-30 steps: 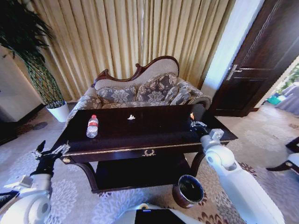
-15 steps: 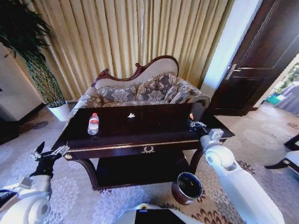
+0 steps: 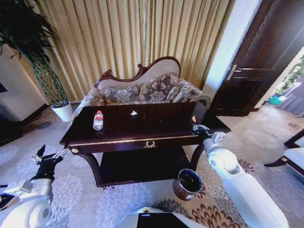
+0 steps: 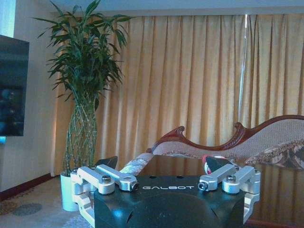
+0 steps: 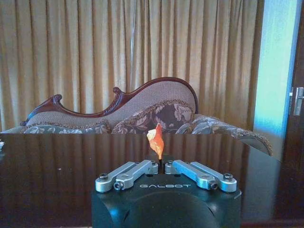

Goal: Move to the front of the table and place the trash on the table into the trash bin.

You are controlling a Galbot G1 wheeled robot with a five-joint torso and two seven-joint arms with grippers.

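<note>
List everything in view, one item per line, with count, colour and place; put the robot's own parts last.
table: one, dark glossy wood with gold trim, centre of the head view.
bottle: one, clear with red cap and red label, lying on the table's left part.
paper scrap: one, white, on the table near the back, about mid-length.
orange scrap: one, orange, pinched upright in the right claw.
trash bin: one, reddish-brown with shiny rim, on the carpet by the table's right front leg.
sofa: one, patterned with dark carved frame, behind the table.
plant: one, green in a white pot, left of the sofa.
door: one, dark wood, right.
left claw: open, low beside the table's left end.
right claw: shut on the orange scrap, above the table's right end.
</note>
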